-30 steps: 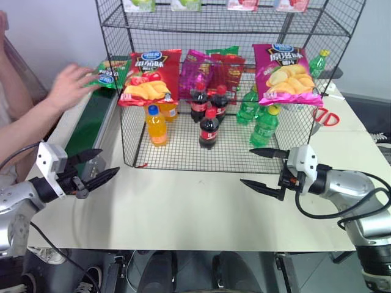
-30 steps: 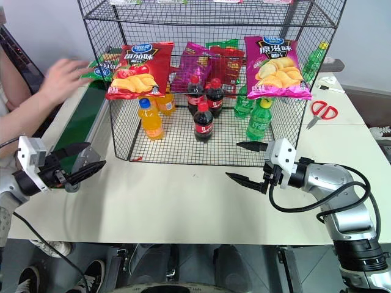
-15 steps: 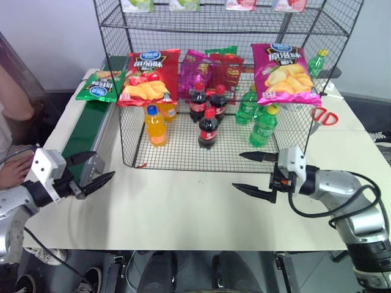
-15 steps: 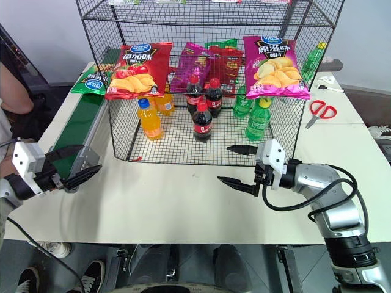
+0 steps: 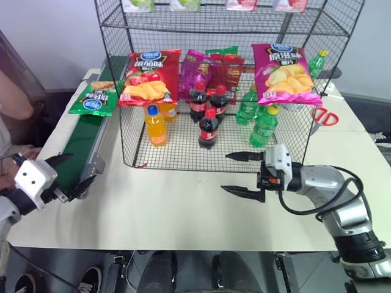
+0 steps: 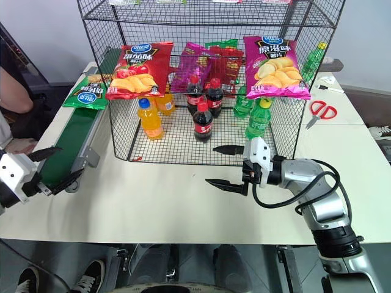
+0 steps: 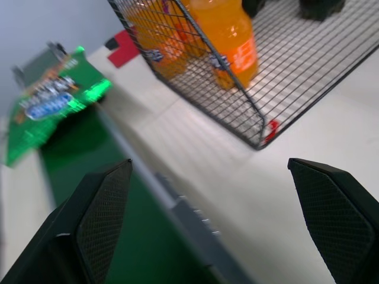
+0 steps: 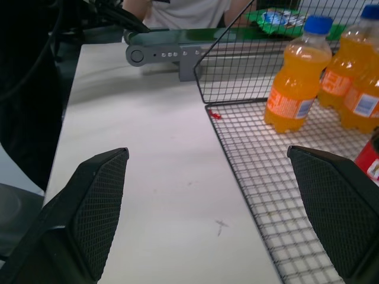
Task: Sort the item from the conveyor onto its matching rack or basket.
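Lying on conveyor (image 5: 82, 143), green bag (image 5: 94, 99), beyond left tool (image 5: 67, 174)

magenta bag (image 6: 275, 67) — "原滋味", perhaps; red bag (image 6: 137, 70) — lettering unclear.

Glossy green crisp bag (image 5: 93, 99), black wire-mesh rack (image 5: 131, 140), matt belt (image 5: 82, 143).

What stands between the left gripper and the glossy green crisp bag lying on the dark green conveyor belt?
Nothing visible. The left gripper, jaws open, sits at the near end of the dark green conveyor belt. The glossy green crisp bag lies at the far end, with bare belt between them. The black wire-mesh shelf unit stands beside the belt.
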Action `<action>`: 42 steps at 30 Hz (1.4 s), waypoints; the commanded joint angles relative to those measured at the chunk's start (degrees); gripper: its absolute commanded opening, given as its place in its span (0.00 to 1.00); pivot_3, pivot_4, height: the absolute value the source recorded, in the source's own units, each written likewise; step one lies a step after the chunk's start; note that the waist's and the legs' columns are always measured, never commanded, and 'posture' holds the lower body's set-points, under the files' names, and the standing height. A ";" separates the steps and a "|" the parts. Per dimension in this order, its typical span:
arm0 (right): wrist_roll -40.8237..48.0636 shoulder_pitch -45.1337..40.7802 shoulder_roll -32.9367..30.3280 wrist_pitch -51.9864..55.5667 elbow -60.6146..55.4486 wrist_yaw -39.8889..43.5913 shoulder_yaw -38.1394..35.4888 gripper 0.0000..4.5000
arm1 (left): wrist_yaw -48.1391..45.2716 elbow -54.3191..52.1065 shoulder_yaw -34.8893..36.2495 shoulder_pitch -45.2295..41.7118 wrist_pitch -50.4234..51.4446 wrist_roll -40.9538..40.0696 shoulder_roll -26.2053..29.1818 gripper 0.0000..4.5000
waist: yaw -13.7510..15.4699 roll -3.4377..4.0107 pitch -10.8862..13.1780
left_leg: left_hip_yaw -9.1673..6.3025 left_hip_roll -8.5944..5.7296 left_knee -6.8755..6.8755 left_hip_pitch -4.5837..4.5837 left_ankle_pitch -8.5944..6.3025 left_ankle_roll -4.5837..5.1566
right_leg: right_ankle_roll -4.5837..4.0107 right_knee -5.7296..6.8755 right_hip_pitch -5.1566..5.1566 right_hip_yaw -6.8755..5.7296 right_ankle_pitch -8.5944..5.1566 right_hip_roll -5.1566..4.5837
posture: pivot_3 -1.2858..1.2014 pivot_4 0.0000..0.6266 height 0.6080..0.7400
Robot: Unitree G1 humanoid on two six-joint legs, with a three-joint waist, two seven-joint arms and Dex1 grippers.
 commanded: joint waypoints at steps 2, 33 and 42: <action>-0.57 -1.53 0.92 -2.23 -0.13 0.34 0.21 1.00 | 3.31 2.00 3.60 1.55 -8.27 5.42 2.17 1.00 | -0.04 0.00 0.00 | 0.01 0.00 -0.03 0.00 0.00 0.00 | 0.00 0.00 -0.03 0.00 0.00 0.00 | 0.52 0.24 0.99; -3.06 -3.25 3.20 -5.31 1.78 1.41 1.91 1.00 | 23.17 16.12 0.20 4.41 -28.89 26.71 10.24 1.00 | -0.09 -0.03 -0.02 | 0.03 -0.01 -0.06 0.00 0.00 0.01 | 0.00 0.01 -0.04 -0.03 0.00 -0.04 | 0.52 0.24 0.99; -3.64 -2.66 3.34 -5.90 1.60 0.86 2.15 1.00 | 24.24 16.84 -2.14 3.60 -29.32 26.81 10.88 1.00 | -0.12 -0.03 -0.02 | 0.04 0.00 -0.06 0.00 0.00 0.01 | 0.00 0.02 -0.05 -0.04 0.00 -0.04 | 0.52 0.24 0.99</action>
